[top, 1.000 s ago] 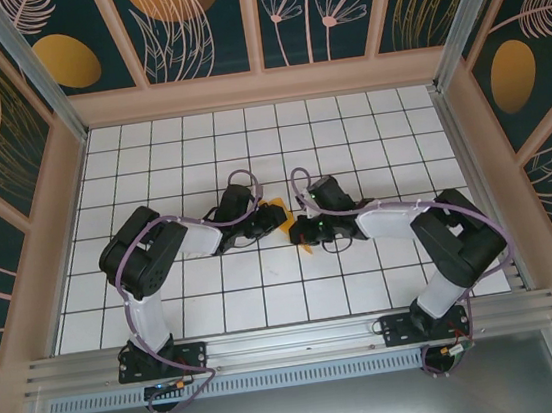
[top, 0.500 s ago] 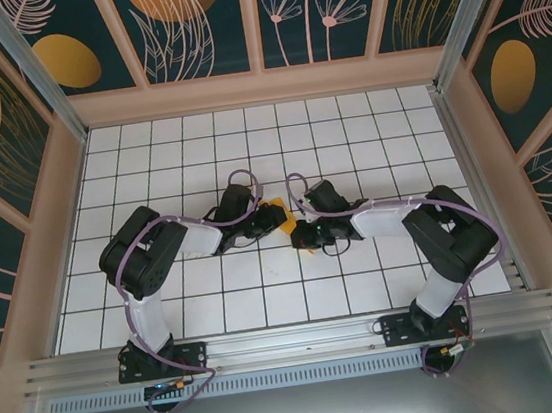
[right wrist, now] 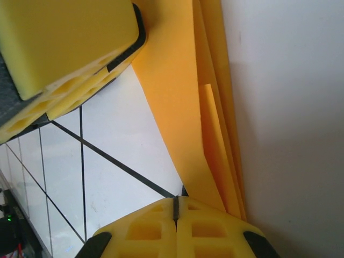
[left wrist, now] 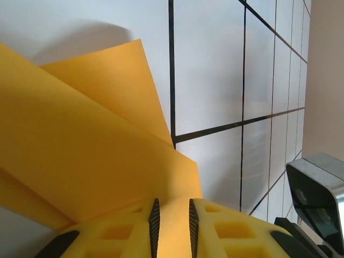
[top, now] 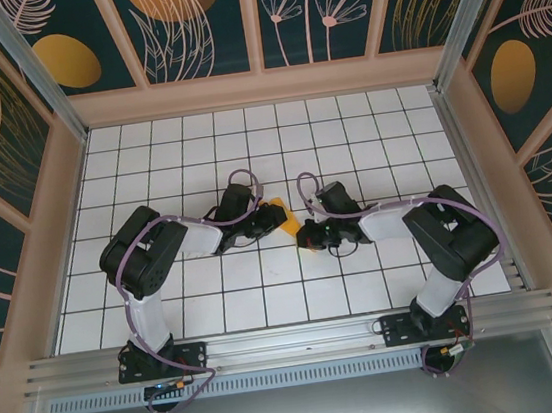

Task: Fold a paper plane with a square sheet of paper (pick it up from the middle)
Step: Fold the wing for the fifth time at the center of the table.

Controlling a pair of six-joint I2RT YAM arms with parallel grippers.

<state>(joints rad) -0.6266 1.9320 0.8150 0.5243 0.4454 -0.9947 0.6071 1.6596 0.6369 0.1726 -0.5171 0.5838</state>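
Top external, left arm (top: 146, 253): bent over the white grid table (top: 151, 171); same pose as a second ago.
Top external, left gripper (top: 266, 224): low over the table's middle, pointing right; unmoved.
Left wrist, left gripper (left wrist: 172, 217): part open over the folded orange-yellow paper (left wrist: 97, 145), yellow pads (left wrist: 142, 239) narrowly apart with a layer between them; two overlapping flaps fanning away from the pads, shadow cast on the tiles behind.
Top external, folded orange-yellow paper (top: 283, 216): at the table's centre, between the two grippers; larger patch on show than a second ago.
Right wrist, folded orange-yellow paper (right wrist: 183, 102): several layers seen edge-on, running from the left gripper's pad (right wrist: 64, 43) down to the right gripper's tips.
Top external, right gripper (top: 309, 235): just right of the paper, pointing left; shifted slightly right and turned since a second ago.
Right wrist, right gripper (right wrist: 175, 212): pads pressed fully together; paper's end touching the right-hand pad, caught or not, cannot tell.
Top external, right arm (top: 451, 235): elbow drawn slightly inward; cable loop (top: 305, 181) nudged right.
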